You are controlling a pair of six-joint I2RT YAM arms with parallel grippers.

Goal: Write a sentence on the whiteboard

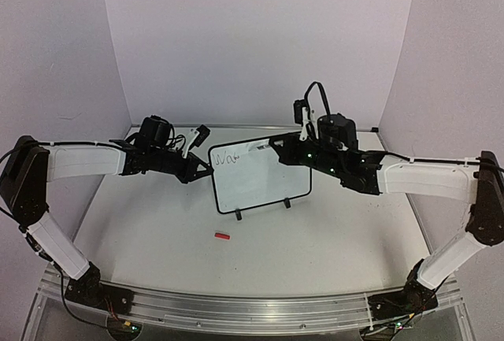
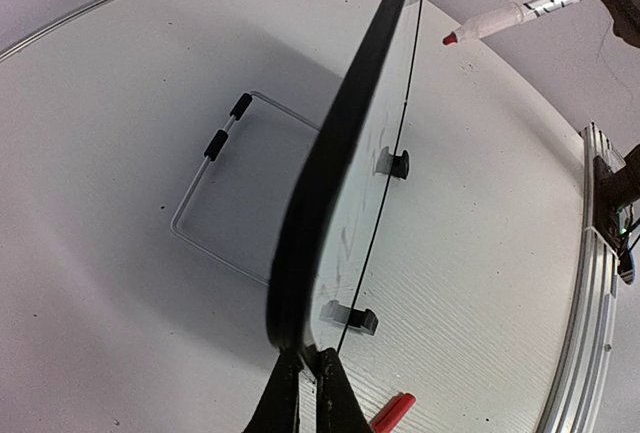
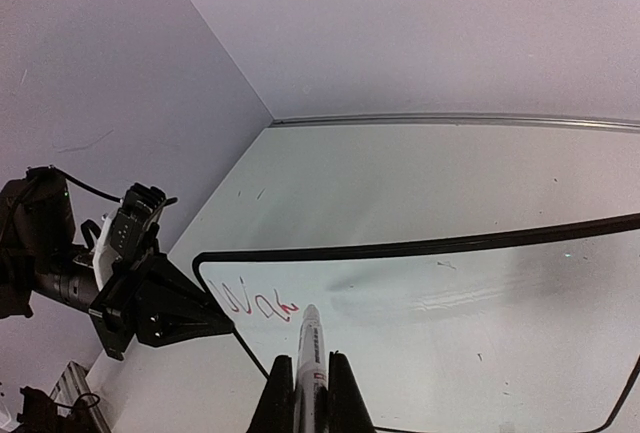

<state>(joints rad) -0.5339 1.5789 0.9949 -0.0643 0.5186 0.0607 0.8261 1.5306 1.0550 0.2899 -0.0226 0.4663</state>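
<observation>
The whiteboard [image 1: 264,187] stands on two black clip feet mid-table, white with a thin black frame. My left gripper [image 1: 206,166] is shut on its left edge; in the left wrist view the fingers [image 2: 335,393] pinch the board near its upper corner, edgewise. My right gripper [image 3: 308,363] is shut on a white marker [image 3: 309,338], whose red tip points at the board [image 3: 460,313] just right of the writing. The sentence [image 3: 255,301] shows as one short red scrawl at the board's top left. Whether the tip touches the board I cannot tell.
A red marker cap [image 1: 222,236] lies on the table in front of the board, also near my left fingers [image 2: 392,412]. A thin wire stand [image 2: 215,193] lies flat behind the board. Walls close in the table at the back and sides.
</observation>
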